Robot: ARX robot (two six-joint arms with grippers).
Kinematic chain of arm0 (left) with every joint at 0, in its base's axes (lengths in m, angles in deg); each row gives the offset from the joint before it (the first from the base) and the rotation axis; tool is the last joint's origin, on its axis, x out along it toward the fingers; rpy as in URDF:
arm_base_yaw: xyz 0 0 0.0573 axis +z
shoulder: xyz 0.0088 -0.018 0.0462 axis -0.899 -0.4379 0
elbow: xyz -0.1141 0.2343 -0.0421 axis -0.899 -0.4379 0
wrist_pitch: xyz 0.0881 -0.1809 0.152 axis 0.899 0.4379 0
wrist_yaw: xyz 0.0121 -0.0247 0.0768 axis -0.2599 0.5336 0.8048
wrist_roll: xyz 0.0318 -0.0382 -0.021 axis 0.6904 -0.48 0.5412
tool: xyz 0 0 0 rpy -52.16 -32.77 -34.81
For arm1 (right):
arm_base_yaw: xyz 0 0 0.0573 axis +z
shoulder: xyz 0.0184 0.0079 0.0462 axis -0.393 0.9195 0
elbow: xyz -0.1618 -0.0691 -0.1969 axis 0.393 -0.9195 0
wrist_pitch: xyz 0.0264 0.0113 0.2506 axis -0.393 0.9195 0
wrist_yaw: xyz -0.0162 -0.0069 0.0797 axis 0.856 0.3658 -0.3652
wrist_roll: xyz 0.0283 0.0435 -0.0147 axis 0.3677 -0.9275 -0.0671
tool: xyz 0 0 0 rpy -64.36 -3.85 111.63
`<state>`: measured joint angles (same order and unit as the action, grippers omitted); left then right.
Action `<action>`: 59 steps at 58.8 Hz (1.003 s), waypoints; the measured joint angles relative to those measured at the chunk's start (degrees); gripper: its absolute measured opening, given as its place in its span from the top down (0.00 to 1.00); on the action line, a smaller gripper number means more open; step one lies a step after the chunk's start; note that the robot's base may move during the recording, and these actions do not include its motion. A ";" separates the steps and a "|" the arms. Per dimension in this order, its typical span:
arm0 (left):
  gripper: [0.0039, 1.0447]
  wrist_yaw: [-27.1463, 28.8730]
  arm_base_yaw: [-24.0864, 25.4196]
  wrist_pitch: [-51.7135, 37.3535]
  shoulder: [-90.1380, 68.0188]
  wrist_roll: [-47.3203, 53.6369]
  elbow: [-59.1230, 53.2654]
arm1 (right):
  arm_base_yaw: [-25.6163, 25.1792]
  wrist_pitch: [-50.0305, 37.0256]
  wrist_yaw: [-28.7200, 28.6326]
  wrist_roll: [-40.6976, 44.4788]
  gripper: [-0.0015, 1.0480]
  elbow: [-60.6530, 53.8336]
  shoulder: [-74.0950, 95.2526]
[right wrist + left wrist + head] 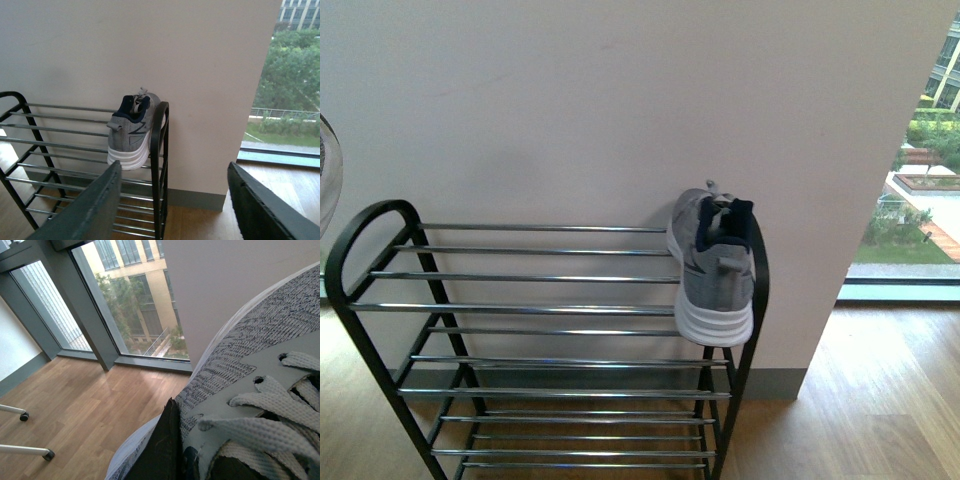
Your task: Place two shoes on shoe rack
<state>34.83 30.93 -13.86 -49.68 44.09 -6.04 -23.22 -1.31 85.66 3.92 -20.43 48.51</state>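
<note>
The black shoe rack point(380, 300) with chrome bars stands against a white wall. One grey sneaker point(713, 268) sits on its top tier at the right end, heel and white sole toward me; it also shows in the right wrist view point(131, 131) beside the rack's arched post point(159, 150). My left gripper point(172, 455) is shut on a second grey sneaker point(250, 370), whose laces and knit upper fill the left wrist view; one dark finger point(159, 450) presses its side. My right gripper point(175, 205) is open and empty, back from the rack. The blue slides are out of view.
Wooden floor point(880, 400) runs right of the rack to a floor-height window point(920, 150). In the left wrist view a window frame post point(95, 325) and white chair legs with castors point(30, 450) stand on the floor.
</note>
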 joint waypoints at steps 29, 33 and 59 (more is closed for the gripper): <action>0.99 -27.74 8.04 34.69 -53.72 -54.51 47.98 | 0.00 0.00 0.31 -0.02 0.09 0.00 -0.02; 0.99 -29.14 8.74 38.25 -59.63 -57.59 54.69 | 0.00 0.00 0.33 -0.02 0.09 0.00 -0.02; 0.99 -40.72 9.09 57.72 -91.17 -58.16 101.07 | 0.02 0.00 0.33 -0.02 0.09 0.00 -0.02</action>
<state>-5.89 40.02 43.86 -140.85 -14.07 95.03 -23.20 -1.31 85.98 3.89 -20.43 48.49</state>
